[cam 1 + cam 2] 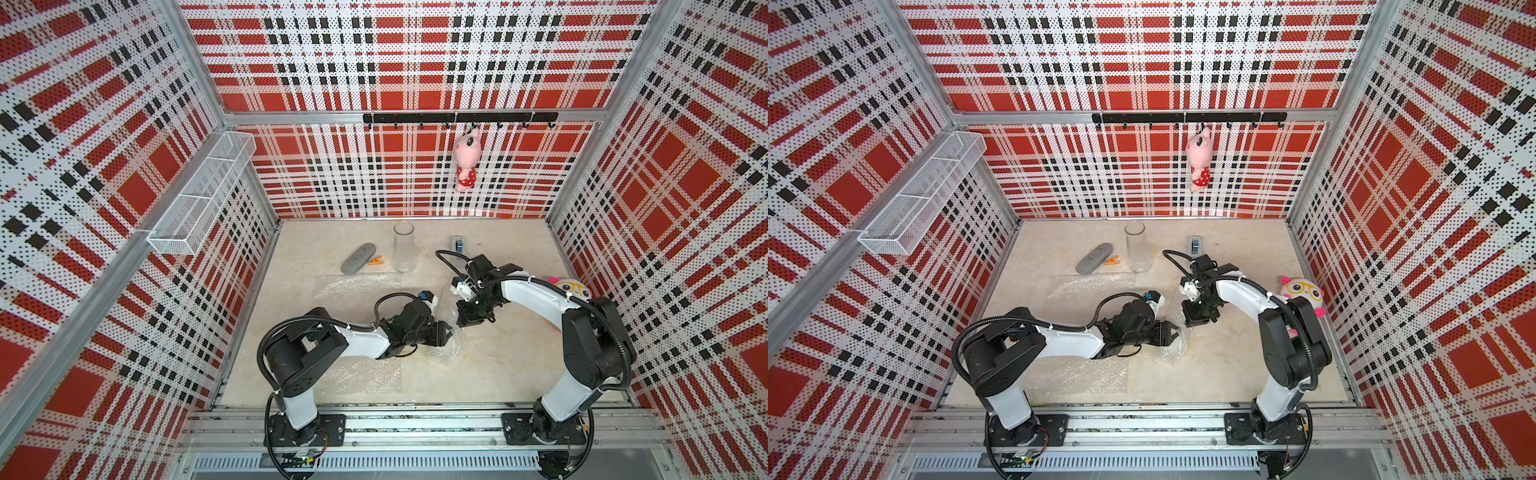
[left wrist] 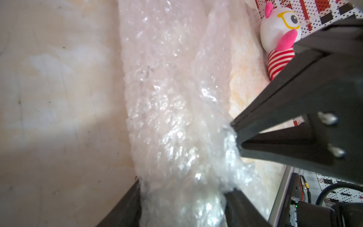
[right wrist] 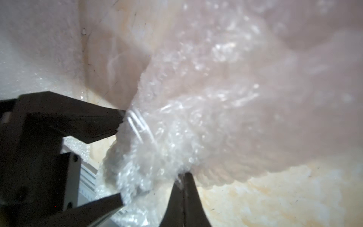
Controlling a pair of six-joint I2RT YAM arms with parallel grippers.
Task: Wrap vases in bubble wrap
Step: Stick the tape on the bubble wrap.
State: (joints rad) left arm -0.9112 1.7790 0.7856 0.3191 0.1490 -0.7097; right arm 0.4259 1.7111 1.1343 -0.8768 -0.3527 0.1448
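Bubble wrap (image 2: 167,108) — soft, slick, probably hiding something brittle. My right gripper (image 3: 183,180) pinches its loose edge; my left gripper (image 3: 122,158) stands spread astride it.

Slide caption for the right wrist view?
Wrapping close-up: right tool shut on crumpled clear bubble wrap; left tool open around the bundle, over beige tabletop.

left arm (image 1: 361,340), right arm (image 1: 536,293): glossy white shells, chunky black joints | black ribbed cable hose (image 1: 262,345) along each, white zip ties (image 1: 481,285) | right gripper (image 2: 235,133): matte black wedge fingers (image 2: 314,88), two silver screws (image 2: 327,119) | black bolted base plates (image 1: 305,428)
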